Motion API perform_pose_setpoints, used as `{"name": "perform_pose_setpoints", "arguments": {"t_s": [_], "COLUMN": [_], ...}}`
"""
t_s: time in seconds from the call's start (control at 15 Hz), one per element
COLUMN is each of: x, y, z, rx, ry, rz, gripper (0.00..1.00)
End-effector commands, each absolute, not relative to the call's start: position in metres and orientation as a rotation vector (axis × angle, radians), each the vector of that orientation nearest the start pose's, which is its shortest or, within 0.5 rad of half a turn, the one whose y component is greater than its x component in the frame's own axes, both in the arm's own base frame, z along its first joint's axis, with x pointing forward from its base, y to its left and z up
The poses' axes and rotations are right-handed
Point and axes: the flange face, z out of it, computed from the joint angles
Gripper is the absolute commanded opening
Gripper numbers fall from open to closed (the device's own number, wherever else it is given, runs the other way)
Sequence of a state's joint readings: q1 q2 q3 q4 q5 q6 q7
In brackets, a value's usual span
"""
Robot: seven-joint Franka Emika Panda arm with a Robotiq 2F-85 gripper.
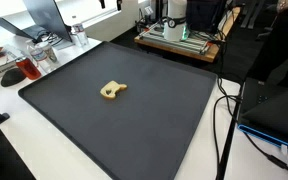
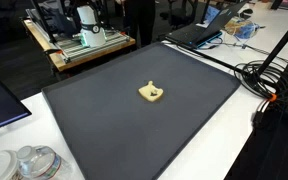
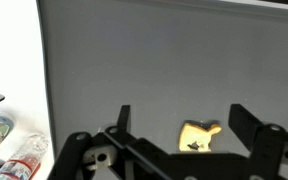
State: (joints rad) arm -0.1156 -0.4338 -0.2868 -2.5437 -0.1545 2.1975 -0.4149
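Plastic bottles (image 3: 9,150) stand on the tabletop (image 1: 4,150) beside the dark mat (image 1: 134,130); cables (image 2: 269,75) lie past another edge. The small tan piece (image 1: 113,90) lies mid-mat, untouched, below the wide-open gripper (image 3: 184,120).

"What sort of place is this?"

"A lab or workshop, I'd say. A white table (image 1: 39,150) carries a big dark mat (image 1: 134,115), and black cables (image 2: 269,75) trail over one edge of it."

"What else points that way?"

"A machine (image 2: 84,30) with a metal frame stands on a wooden cart (image 2: 69,58) just behind the table. A laptop (image 2: 199,32) sits beside the mat, and the cart and dark floor show in the background in both exterior views."
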Motion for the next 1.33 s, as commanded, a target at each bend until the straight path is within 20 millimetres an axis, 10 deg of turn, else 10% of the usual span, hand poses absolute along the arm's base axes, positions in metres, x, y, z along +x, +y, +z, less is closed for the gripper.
{"name": "perform_pose_setpoints", "arguments": {"t_s": [0.0,0.4,1.27], "x": [0.378,0.39,0.476], "y": [-0.167,-0.148,0.047], "z": [0.422,0.428,0.413], "rx": [-3.172,-3.201,-3.369], "ry": [-0.189,-0.248,-0.705], "rz": [-0.106,-0.1,0.026], "gripper": [1.0,1.0,1.0]}}
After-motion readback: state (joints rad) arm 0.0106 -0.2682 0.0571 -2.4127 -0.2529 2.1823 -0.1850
